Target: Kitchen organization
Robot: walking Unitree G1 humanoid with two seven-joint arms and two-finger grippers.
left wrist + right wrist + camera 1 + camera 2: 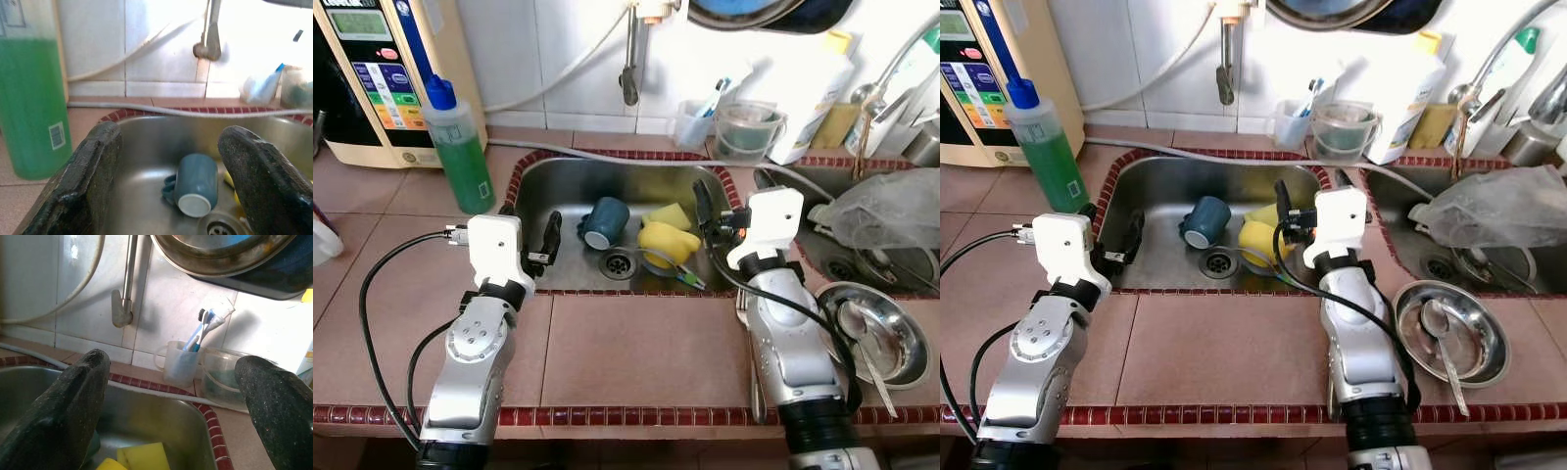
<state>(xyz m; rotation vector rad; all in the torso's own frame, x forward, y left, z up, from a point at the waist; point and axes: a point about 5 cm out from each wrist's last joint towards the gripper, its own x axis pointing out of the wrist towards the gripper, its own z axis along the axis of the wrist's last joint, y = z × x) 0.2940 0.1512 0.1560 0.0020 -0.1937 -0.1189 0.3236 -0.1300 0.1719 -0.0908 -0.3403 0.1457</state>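
Note:
A blue mug (605,221) lies on its side in the steel sink (568,181), near the drain. Beside it on the right are a yellow cup (666,242) and a yellow sponge (668,212). My left gripper (530,233) hovers open over the sink's left rim, pointing toward the mug (195,183), which shows beyond its fingers (83,186). My right gripper (713,209) is open above the sink's right side, just over the yellow things, with nothing between its fingers (68,406). The sponge (144,455) sits below them.
A green soap bottle (455,147) and a water machine (372,78) stand at the back left. A tap (628,69) hangs over the sink. A toothbrush cup (693,122) stands behind. A steel bowl with a spoon (871,338) and a plastic bag (881,208) are on the right.

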